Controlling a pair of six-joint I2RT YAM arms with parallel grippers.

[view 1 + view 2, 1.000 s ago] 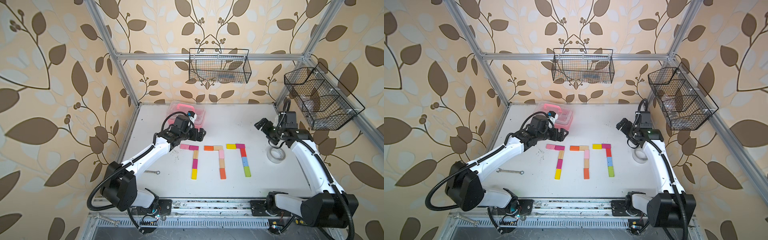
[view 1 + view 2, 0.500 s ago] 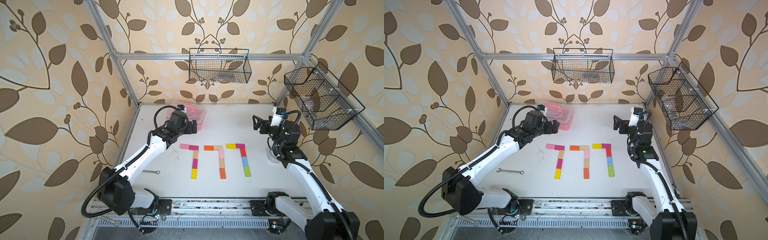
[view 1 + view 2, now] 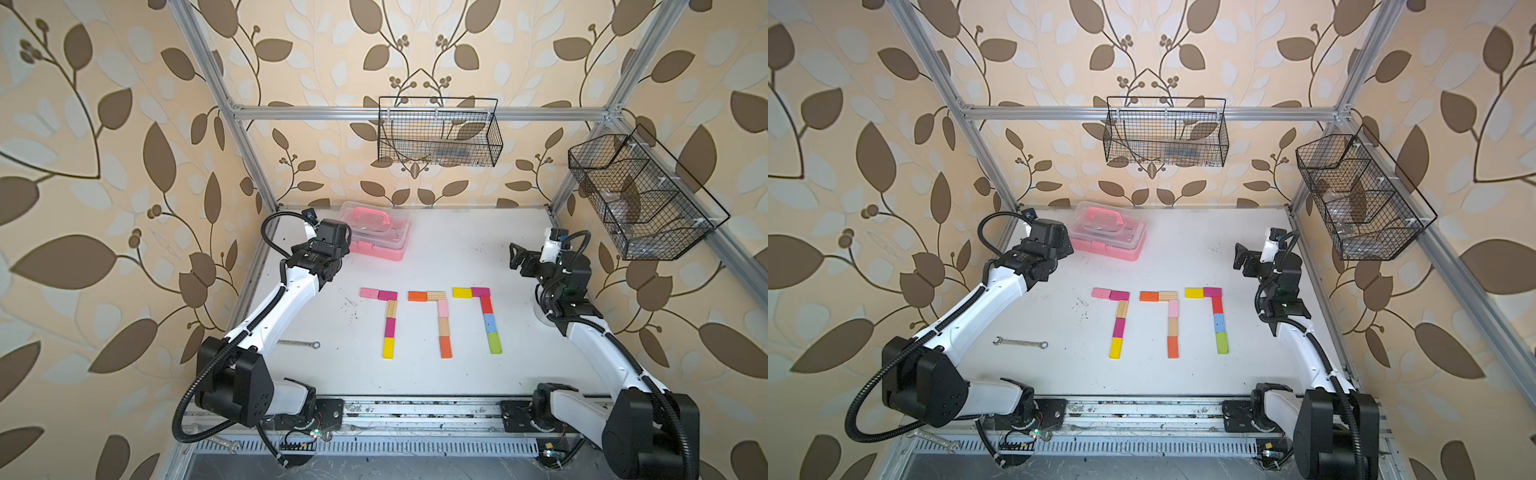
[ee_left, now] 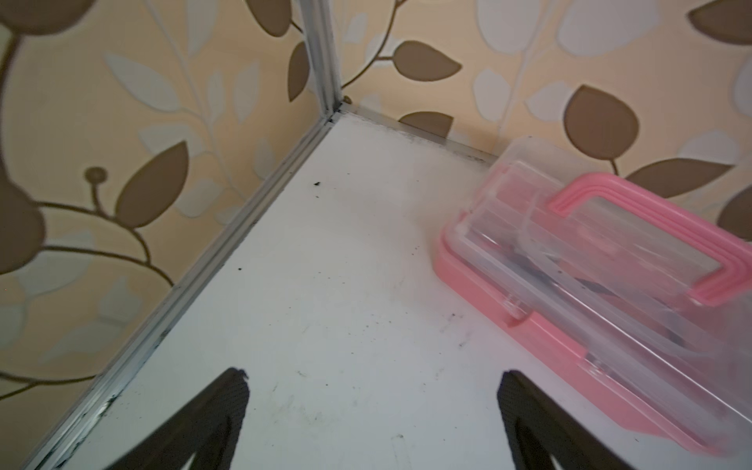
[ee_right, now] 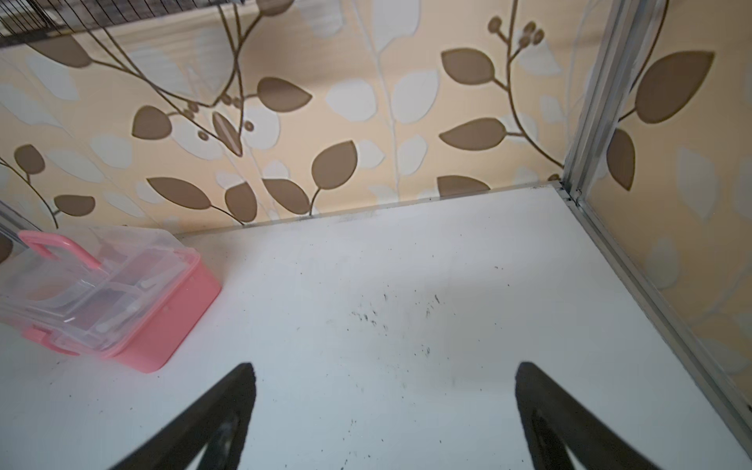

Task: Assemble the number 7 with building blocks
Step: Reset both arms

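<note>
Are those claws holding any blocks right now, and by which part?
Nothing is held: the left gripper and right gripper both stand open and empty.

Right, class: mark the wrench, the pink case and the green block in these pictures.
wrench [image 3: 1020,343], in a top view, middle of its shaft.
pink case [image 3: 377,252], in a top view, its pink front wall.
green block [image 3: 494,343], in a top view, centre of its top face.

15 small, flat, rectangular building blocks [image 3: 444,326], painted or plain wood, lie flat on the white tabletop [image 3: 457,249] as 3 side-by-side figures. Each is a number 7 [image 3: 390,327]: a 2-block bar with a 3-block stem below its right end. Left: pink, magenta, wood, magenta, yellow. Middle: orange, wood, pink, wood, orange. Right: yellow, magenta, red, blue, green.
</note>
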